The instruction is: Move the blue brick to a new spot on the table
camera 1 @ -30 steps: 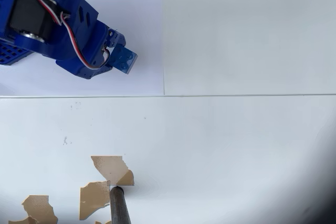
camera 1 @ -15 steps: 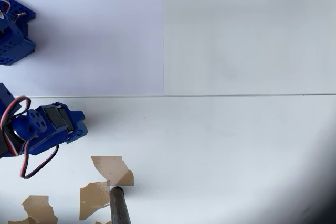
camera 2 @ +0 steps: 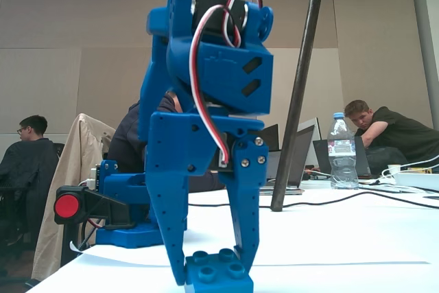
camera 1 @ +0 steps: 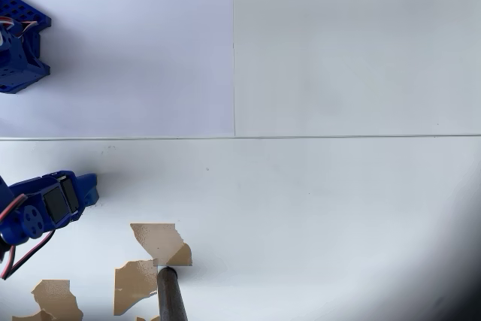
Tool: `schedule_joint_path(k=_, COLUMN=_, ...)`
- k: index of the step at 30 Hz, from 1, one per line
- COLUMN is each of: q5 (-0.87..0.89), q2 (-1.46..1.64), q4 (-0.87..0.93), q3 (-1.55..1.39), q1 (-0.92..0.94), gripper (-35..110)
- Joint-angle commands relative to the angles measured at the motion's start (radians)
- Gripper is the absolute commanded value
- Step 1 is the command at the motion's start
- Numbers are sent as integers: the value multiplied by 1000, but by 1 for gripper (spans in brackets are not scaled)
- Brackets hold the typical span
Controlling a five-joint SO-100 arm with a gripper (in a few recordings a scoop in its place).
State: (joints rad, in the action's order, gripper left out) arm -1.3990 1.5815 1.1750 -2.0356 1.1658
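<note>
Upright, the arm (camera 2: 206, 101) points straight down, its jaws pinching the blue brick (camera 2: 218, 272) against the bench (camera 2: 357, 245).

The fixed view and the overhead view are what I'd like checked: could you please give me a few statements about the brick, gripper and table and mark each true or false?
1. In the fixed view the brick sits between the gripper's two fingers. True.
2. The brick is red. False: it is blue.
3. The brick's studs face up. True.
4. The gripper points sideways in the fixed view. False: its fingers point down toward the table.
5. In the overhead view the table has brown chipped patches near the bottom left. True.
6. A cup stands behind the arm on the right. False: it is a water bottle.
</note>
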Motion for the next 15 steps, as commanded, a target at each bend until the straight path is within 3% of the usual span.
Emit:
schedule_joint_path(k=1, q5=-8, q2=44, q4=28, q3=81, q1=6, gripper=29)
schedule_joint_path(k=9, q5=20, q2=143, q4=287, q3=233, q1=-54, gripper=33)
schedule_joint_path(k=15, q5=86, q2=299, q4=249, q3=107, q1=-324, gripper=27)
